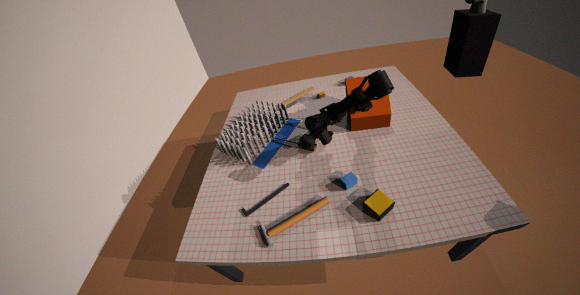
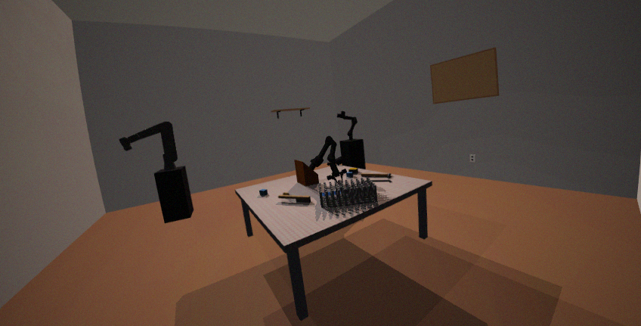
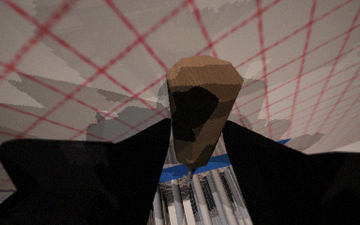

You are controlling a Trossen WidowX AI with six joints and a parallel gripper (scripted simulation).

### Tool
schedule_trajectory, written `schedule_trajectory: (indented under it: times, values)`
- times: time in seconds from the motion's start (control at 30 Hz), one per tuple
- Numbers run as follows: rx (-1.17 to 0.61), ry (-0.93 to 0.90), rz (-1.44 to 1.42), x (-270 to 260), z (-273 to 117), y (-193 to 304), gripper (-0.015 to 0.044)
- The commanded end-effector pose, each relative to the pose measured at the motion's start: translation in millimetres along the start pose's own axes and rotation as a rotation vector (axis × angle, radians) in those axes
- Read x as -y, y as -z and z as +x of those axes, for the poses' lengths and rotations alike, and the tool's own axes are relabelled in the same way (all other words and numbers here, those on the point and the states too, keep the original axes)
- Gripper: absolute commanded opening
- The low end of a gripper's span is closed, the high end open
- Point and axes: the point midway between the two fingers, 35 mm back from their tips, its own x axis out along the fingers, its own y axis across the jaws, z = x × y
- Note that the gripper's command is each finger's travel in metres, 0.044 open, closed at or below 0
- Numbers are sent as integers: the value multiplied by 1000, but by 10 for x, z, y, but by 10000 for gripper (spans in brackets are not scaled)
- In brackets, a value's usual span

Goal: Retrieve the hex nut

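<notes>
My gripper (image 1: pixel 310 144) (image 3: pixel 196 125) is shut on the wooden handle of a thin-shafted tool (image 1: pixel 312 148) (image 3: pixel 205 80). It is on the open side of the blue taped strip (image 1: pixel 265 158) (image 3: pixel 219 161), outside the spacer field. The tool's thin dark shaft (image 1: pixel 287 142) reaches from the gripper over the strip towards the metal spacers (image 1: pixel 252 129) (image 2: pixel 348 194) (image 3: pixel 222 197). The spacers stand upright in rows. The shaft's far end is too small or hidden to make out, and I cannot tell whether it touches a spacer. The hex nut cannot be seen.
An orange box (image 1: pixel 371 120) (image 2: pixel 305 173) stands under the arm. A dark bent rod (image 1: pixel 266 199), a hammer (image 1: pixel 299 216), a blue block (image 1: pixel 349 181) and a yellow-topped block (image 1: pixel 379 203) lie nearer the top camera. Another wooden handle (image 1: pixel 299 96) lies beside the field's far end, near a small yellow piece (image 1: pixel 321 94).
</notes>
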Motion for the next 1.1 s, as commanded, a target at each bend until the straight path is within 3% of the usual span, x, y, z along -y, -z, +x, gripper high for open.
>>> schedule_trajectory:
  times: [0.0,1.07]
  values:
    - [-8,-3,4,-8,-13,-2,0]
    - [-7,-1,-1,77,-170,72,0]
